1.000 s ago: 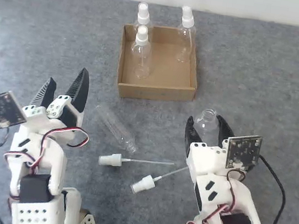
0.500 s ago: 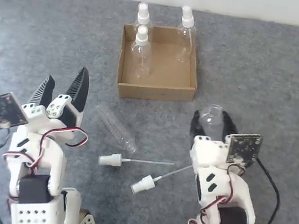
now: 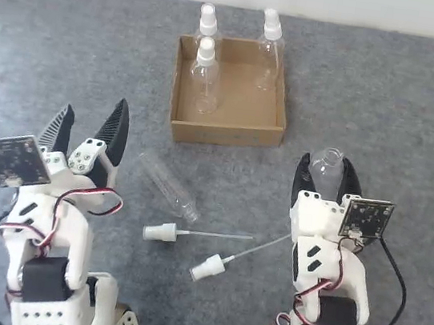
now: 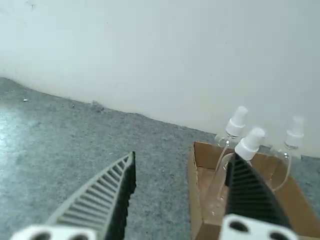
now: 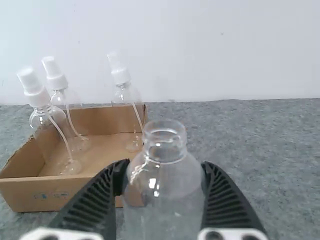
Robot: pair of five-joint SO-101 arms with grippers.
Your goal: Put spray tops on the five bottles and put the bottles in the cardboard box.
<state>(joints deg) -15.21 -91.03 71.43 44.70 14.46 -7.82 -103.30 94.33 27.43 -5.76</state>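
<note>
- Three capped bottles (image 3: pixel 206 76) are seen standing in the cardboard box (image 3: pixel 225 135), so three of the five look done.
- One open bottle (image 3: pixel 328 158) is gripped tight by the right gripper (image 3: pixel 327 170). It is held upright, neck up, just past the box's front right corner.
- A second ago this bottle was held closer to the middle of the box's front wall. It has been carried a little sideways, away from the box, and the grip has been kept.
- The move means the bottle is likely being set up for a spray top, which has not yet been put on.
- The left gripper (image 3: pixel 93 111) has been turned a little but is still spread wide, with nothing in it. It is well off the box's front left corner.
- Nothing else has been moved. One bare bottle (image 3: pixel 167 184) lies on its side near the box's front wall. Two spray tops (image 3: pixel 160 232) (image 3: pixel 208 268) lie farther from the box than that bottle.
- No labels are seen on the bottles. A small print mark (image 5: pixel 47 195) is seen on the box's front wall, but it is too small to be read.
</note>
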